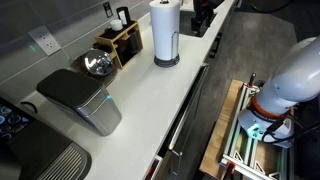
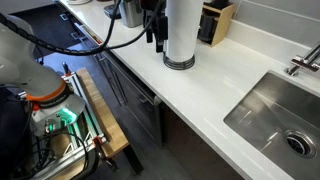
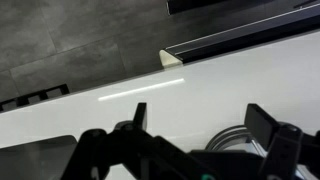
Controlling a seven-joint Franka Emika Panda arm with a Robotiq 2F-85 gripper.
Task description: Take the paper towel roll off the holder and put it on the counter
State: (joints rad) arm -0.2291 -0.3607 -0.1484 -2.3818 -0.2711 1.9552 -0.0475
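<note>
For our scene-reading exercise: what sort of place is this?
Probably a kitchen: a long white countertop with an inset steel sink, a tall white paper towel roll, and a wooden box of dark bottles.

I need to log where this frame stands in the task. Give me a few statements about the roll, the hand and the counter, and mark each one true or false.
1. The paper towel roll stands upright on the holder. True.
2. The hand is shut on the roll. False: in the wrist view its fingers stand apart with nothing between them.
3. A wooden box with dark bottles stands on the counter. True.
4. The roll lies in the sink. False: it stands on its holder on the counter, apart from the sink.
</note>
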